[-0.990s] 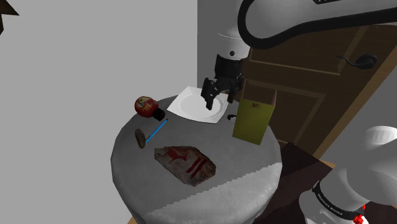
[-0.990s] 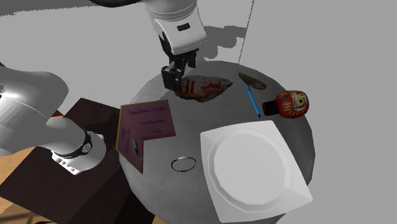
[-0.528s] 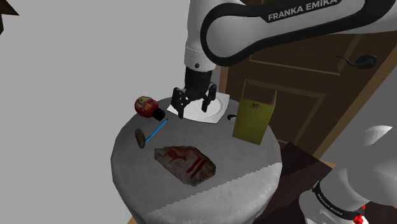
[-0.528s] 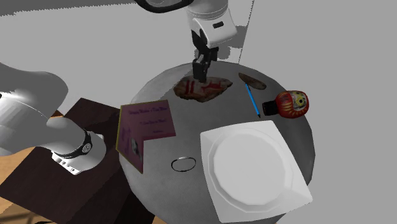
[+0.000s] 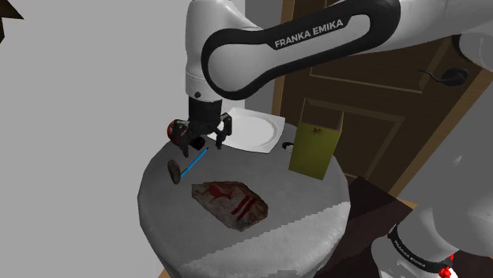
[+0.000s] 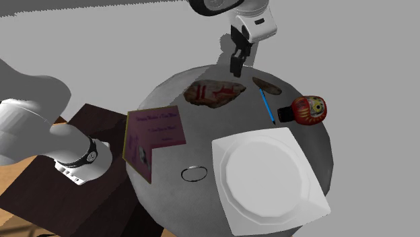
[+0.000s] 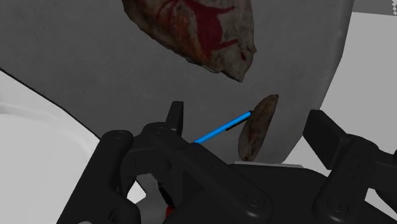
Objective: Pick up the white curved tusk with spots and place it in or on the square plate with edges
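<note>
The tusk (image 5: pixel 173 170) looks like a small curved piece, mottled brown, lying near the round table's rim at the shoulder view's left. It shows again as the tusk (image 6: pixel 267 85) and the tusk (image 7: pixel 257 126), beside the tip of a blue pen (image 7: pixel 222 127). The square white plate (image 5: pixel 251 130) sits at the table's far side; in the second exterior view the plate (image 6: pixel 269 178) is nearest. My gripper (image 5: pixel 207 140) hangs open above the pen, short of the tusk, holding nothing. The gripper (image 6: pixel 237 64) is seen over the table's far edge.
A red round doll (image 5: pixel 179 131) stands close beside the gripper. The blue pen (image 5: pixel 192 163) lies between doll and tusk. A flat stone with red marks (image 5: pixel 230 202) lies mid-table. An upright folded card (image 5: pixel 316 142) and a thin ring (image 6: pixel 194 174) are near the plate.
The arm has swung from above the plate toward the shoulder view's left and come lower, to the pen and doll. The fingers stayed open and nothing on the table moved.
</note>
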Available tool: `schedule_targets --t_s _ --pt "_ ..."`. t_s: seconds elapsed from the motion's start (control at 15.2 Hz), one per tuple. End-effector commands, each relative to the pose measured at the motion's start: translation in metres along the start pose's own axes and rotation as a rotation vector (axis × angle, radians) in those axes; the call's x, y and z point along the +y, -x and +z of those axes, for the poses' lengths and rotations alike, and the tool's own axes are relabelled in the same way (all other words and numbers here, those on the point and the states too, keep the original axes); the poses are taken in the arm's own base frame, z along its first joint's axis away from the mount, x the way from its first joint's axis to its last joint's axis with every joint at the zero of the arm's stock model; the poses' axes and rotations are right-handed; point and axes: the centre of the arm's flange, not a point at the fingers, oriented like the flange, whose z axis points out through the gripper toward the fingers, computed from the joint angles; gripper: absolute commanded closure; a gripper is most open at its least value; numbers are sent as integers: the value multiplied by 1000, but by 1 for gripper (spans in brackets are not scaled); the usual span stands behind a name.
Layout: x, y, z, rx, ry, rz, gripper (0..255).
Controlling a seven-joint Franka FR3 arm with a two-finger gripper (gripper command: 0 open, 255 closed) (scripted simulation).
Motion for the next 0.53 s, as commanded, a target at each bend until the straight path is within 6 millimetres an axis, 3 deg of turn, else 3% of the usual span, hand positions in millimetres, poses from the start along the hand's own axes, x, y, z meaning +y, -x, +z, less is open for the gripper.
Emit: schedule_targets --t_s 0.0,0.2,0.46 --pt "-22 -11 11 3 -9 5 0" --pt "-54 -26 25 6 -20 12 0" --pt "-56 -27 42 6 -21 12 0"
